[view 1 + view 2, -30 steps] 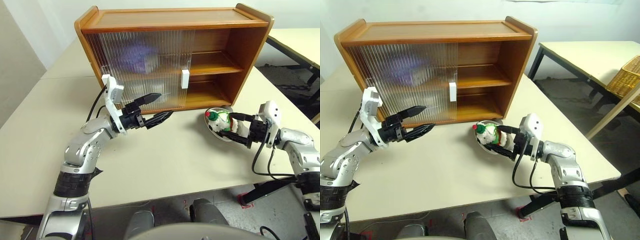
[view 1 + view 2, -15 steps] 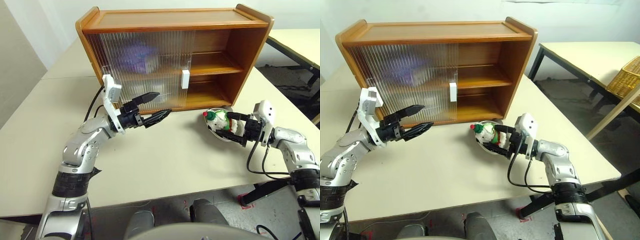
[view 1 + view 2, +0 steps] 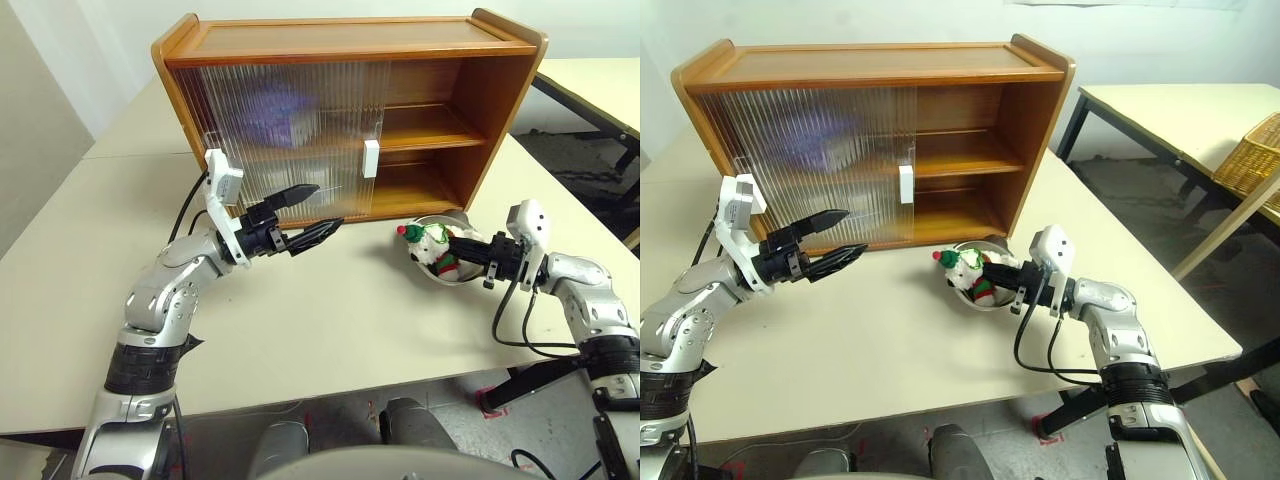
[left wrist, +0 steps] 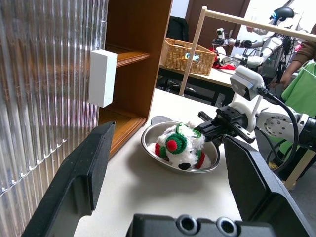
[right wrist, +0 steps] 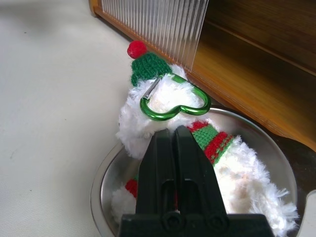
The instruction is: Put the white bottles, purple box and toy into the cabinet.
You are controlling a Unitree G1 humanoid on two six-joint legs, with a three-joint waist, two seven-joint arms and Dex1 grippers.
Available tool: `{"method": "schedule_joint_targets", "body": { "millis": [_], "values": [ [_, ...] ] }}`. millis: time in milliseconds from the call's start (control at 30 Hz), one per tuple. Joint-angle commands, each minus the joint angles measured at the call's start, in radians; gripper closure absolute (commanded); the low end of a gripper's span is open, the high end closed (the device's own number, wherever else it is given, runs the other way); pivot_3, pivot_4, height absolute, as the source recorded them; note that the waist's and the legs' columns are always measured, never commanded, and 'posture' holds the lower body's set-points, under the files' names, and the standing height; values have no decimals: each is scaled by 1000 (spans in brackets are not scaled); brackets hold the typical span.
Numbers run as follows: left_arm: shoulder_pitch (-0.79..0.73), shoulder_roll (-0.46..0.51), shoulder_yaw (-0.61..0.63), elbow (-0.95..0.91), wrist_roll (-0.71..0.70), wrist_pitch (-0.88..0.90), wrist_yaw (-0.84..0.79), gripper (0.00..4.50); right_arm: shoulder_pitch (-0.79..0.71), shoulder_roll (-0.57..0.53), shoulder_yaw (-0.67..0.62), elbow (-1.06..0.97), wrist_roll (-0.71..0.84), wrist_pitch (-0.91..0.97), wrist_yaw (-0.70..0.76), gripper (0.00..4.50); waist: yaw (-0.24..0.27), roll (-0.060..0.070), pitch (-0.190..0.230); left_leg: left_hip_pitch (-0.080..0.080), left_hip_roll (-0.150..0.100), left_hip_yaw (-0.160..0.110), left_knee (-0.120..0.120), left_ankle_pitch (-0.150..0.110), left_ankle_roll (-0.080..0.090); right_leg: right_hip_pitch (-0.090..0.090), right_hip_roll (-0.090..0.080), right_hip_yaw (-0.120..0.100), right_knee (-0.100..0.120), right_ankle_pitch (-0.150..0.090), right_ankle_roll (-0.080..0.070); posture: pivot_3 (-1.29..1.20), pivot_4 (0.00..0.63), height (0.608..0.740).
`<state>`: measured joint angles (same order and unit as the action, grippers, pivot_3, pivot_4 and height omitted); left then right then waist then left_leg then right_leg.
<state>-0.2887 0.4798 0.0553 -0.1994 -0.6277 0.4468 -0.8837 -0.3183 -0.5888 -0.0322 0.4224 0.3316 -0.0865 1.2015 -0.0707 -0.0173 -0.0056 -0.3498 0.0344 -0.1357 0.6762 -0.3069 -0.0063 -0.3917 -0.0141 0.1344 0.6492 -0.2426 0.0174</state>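
The toy [image 3: 428,243], a fluffy white plush with a green cap and red and green trim, lies in a shiny metal bowl [image 5: 106,182] on the table in front of the cabinet's open right half. My right gripper [image 3: 450,246] is shut on the toy's fur, just below its green clip. Further left, my left gripper [image 3: 328,207] hangs open above the table, close to the cabinet's [image 3: 350,40] ribbed sliding doors and touching nothing. The purple box [image 3: 272,108] shows as a blur behind the left door on the upper shelf. The white bottles are hidden.
A white handle [image 3: 370,158] marks the edge of the doors drawn to the left; both shelves on the right stand open. A second table [image 3: 1170,110] with a wicker basket [image 3: 1252,150] stands off to the right. The table's front edge runs just below my arms.
My right gripper has closed on the toy, and the toy has tipped a little to the left in the bowl. The left arm has stayed still.
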Motion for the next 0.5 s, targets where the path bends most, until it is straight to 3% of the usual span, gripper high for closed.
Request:
{"method": "schedule_joint_targets", "body": {
  "millis": [33, 500],
  "values": [
    [-3, -2, -7, -10, 1, -1, -5, 0, -11, 4, 6, 14, -11, -6, 7, 4463, 0, 0, 0, 0, 0, 0, 0, 0, 0, 0, 0, 0, 0, 0, 0, -146, 0, 740],
    [-32, -12, -24, 19, 11, -1, -27, 0, -10, -38, -56, -63, 45, 32, 9, 4463, -7, 0, 0, 0, 0, 0, 0, 0, 0, 0, 0, 0, 0, 0, 0, -188, 0, 740]
  ]
}}
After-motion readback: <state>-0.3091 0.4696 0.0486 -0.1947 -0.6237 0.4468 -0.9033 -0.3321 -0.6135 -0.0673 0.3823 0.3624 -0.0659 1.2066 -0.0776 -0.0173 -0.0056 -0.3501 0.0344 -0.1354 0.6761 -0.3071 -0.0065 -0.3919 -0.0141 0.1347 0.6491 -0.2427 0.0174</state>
